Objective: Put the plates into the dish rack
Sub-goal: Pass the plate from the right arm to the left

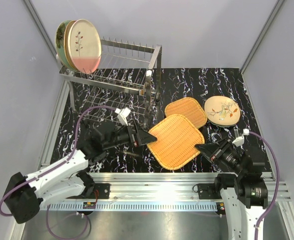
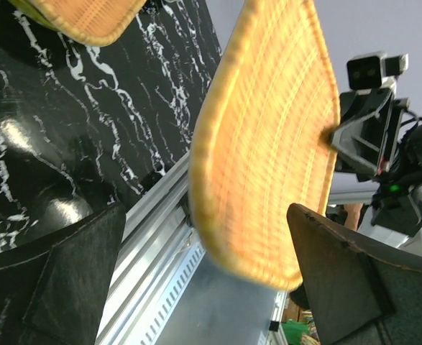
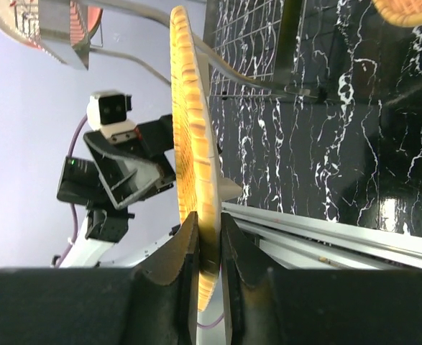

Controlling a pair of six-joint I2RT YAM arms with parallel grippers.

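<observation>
Likely handover: right gripper (image 3: 209,228) clamped on wicker plate (image 1: 177,141) rim; left gripper (image 1: 148,136) apart (opposite rim). Next: close left, release right.

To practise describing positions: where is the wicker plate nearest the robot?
Top view, front centre: the right gripper holds the wicker plate by its right edge, the open left gripper is at its left, a second wicker plate behind.
</observation>
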